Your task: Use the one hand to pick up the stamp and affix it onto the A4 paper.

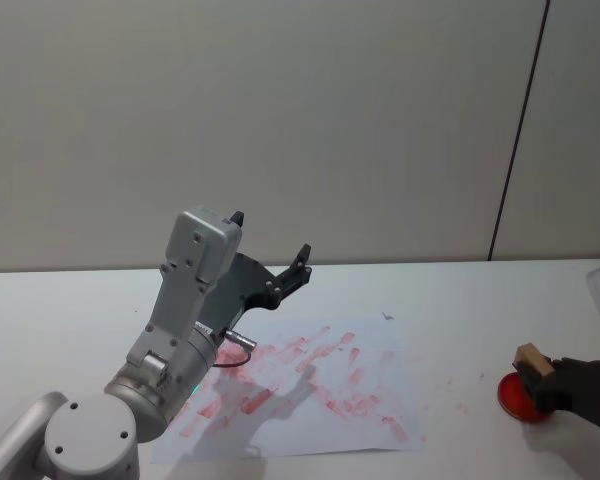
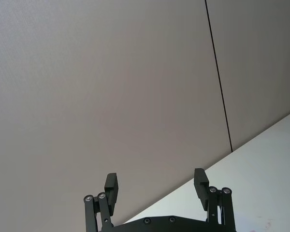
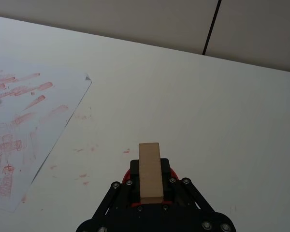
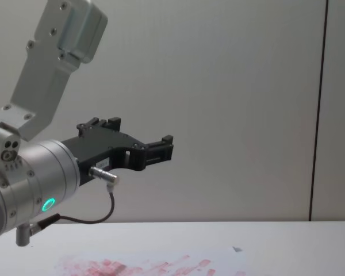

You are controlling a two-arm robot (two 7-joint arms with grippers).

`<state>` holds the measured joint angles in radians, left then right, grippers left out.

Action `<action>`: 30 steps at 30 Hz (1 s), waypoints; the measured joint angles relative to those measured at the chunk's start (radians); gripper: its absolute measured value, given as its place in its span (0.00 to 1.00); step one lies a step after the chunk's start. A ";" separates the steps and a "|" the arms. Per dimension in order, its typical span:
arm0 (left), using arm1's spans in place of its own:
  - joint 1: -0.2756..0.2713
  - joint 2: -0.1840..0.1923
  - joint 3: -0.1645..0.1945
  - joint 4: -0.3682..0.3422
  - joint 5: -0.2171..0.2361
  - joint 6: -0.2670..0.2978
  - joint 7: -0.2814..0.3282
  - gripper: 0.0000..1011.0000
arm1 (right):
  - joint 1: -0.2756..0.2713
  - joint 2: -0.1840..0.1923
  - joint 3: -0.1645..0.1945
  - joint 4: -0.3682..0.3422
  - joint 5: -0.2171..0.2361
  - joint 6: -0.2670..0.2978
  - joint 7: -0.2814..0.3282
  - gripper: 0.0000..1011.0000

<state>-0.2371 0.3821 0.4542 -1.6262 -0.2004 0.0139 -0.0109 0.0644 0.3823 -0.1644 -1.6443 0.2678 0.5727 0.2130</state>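
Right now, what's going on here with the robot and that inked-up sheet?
The right pincer is shut on the stamp, a small wooden block, at a red ink pad on the table's right side. The A4 paper, already covered in red smears, lies apart from it toward the middle of the table. The left pincer is raised above the sheet, open and holding nothing. The stamp has not yet been carried over to the paper.

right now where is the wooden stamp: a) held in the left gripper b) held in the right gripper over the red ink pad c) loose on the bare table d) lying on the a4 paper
b: the right gripper is shut on the wooden stamp above the red ink pad, off to the side of the A4 paper.
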 joint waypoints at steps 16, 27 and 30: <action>0.000 0.000 0.000 0.000 0.000 0.000 0.000 0.99 | 0.014 -0.016 -0.013 0.025 -0.020 0.023 -0.008 0.22; 0.000 0.000 0.000 0.000 0.000 0.000 0.000 0.99 | 0.016 -0.021 -0.017 0.031 -0.026 0.030 -0.013 0.51; 0.000 0.000 0.000 0.000 0.000 0.000 0.000 0.99 | 0.016 -0.021 -0.017 0.031 -0.027 0.031 -0.014 0.59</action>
<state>-0.2371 0.3821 0.4542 -1.6262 -0.2004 0.0139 -0.0110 0.0806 0.3609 -0.1816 -1.6129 0.2408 0.6034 0.1994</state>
